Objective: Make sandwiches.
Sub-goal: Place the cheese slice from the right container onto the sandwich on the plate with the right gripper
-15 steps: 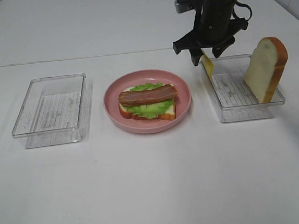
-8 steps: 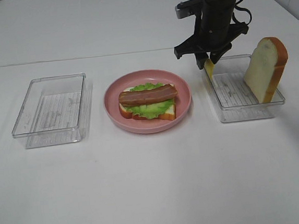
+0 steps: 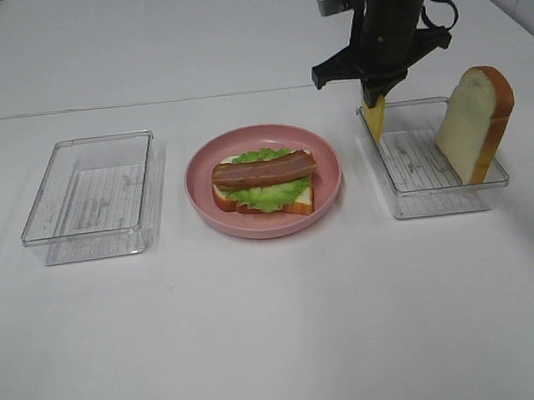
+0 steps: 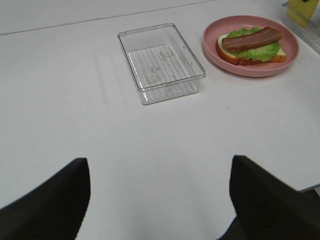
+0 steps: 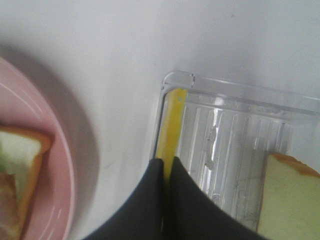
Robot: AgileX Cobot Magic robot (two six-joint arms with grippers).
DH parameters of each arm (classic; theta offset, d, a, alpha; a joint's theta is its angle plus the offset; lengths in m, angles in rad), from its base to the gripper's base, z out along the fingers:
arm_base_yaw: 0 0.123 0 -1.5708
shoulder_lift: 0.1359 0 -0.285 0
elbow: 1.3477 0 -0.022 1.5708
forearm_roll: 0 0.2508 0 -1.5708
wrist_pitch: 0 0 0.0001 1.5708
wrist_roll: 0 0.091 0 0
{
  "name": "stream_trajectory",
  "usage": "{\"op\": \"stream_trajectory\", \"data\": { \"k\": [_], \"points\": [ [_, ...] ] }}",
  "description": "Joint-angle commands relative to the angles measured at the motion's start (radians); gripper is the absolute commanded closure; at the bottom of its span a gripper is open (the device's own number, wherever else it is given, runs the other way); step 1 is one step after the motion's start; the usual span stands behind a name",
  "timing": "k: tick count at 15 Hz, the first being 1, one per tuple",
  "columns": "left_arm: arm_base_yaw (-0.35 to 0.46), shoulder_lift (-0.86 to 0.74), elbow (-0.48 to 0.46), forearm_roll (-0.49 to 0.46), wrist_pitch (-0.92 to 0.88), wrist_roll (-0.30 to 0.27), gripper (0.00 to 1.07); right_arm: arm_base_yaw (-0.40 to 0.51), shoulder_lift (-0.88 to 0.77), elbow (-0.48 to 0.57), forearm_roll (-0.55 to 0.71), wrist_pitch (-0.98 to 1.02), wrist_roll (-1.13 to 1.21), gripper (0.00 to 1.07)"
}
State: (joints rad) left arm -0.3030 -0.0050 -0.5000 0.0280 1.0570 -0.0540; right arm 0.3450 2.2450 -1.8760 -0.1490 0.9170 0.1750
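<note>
Our right tool [image 5: 168,164] is clamped on the cheese square [image 5: 172,120] by its top edge, since it stands upright against the wall of the bin [image 5: 225,82] beneath. Our left tool [image 4: 160,200] gapes empty.

Exterior high: overhead-front, far. Left wrist: low oblique, shares pink plate [image 4: 250,71]. Right wrist: close, straight down.

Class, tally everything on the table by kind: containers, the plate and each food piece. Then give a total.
Clear trays: 2
Pink plate: 1
Bread slices: 2
Lettuce: 1
Bacon: 1
Cheese: 1
Total: 8
</note>
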Motion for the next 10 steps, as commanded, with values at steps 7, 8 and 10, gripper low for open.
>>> {"op": "stream_trajectory", "data": {
  "k": [7,8,10],
  "points": [
    [0.001,-0.02,0.001,-0.003,-0.011,0.0,0.32,0.001,-0.115,0.0,0.576,0.039,-0.272,1.07],
    [0.001,-0.02,0.001,-0.003,-0.011,0.001,0.32,0.01,-0.096,0.0,0.678,0.057,-0.338,1.07],
    [0.001,-0.02,0.001,-0.003,-0.011,0.001,0.32,0.027,-0.054,0.0,0.817,0.087,-0.41,1.07]
  ]
}}
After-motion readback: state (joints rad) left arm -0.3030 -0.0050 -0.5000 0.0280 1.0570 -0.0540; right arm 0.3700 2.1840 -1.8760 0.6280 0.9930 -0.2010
